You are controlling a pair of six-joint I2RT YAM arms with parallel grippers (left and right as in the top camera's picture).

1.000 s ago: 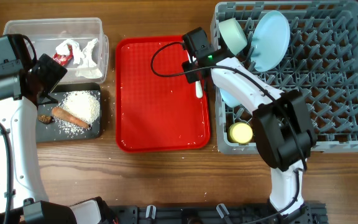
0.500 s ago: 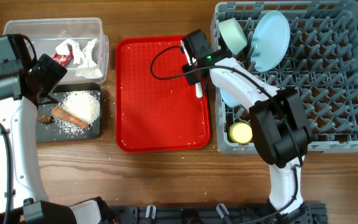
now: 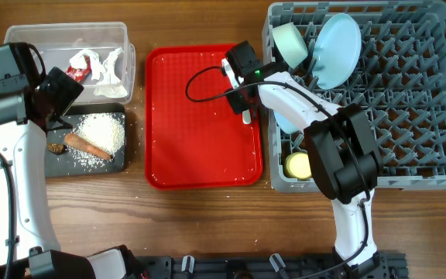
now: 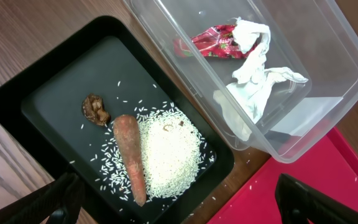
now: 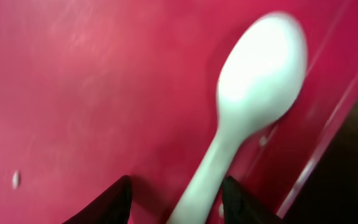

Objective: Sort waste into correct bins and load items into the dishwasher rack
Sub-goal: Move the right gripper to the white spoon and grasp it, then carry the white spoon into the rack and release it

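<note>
Clear plastic tub (image 4: pixel 303 31), far left: holds a small red wrapper (image 4: pixel 207 45) and crumpled white paper (image 4: pixel 253 68), lying together towards its right end. Black tray (image 4: pixel 55 93), touching the tub's near side: holds a heap of loose white rice (image 4: pixel 169 152) with stray grains around it, a carrot-like stick (image 4: pixel 131 155) lying along the heap's edge, and a small brown food scrap (image 4: pixel 95 109) just beside the stick's thick end. Dishwasher rack (image 3: pixel 409 116), right: a pale blue plate (image 3: pixel 337 50) stands on edge in the far-left part, a blue-green bowl (image 3: pixel 290 43) leans beside it, a second bowl (image 3: pixel 285 122) is partly hidden under the right arm, and a yellow cup (image 3: pixel 299 164) sits in the near-left corner; the pegs further right stand free. Red serving tray (image 3: pixel 192 116), centre: carries the white plastic spoon (image 5: pixel 241 106), smooth, oval-bowled, slim-handled, lying along the raised right rim just beside the rack's wall. Right gripper (image 5: pixel 179 205): jaws parted, one finger on each side of the spoon handle with a gap at both, nothing clamped. Left gripper (image 4: pixel 179 183): jaws wide apart and holding nothing, above the black tray. The serving tray's middle and left offer open room, with only a few scattered grains.
</note>
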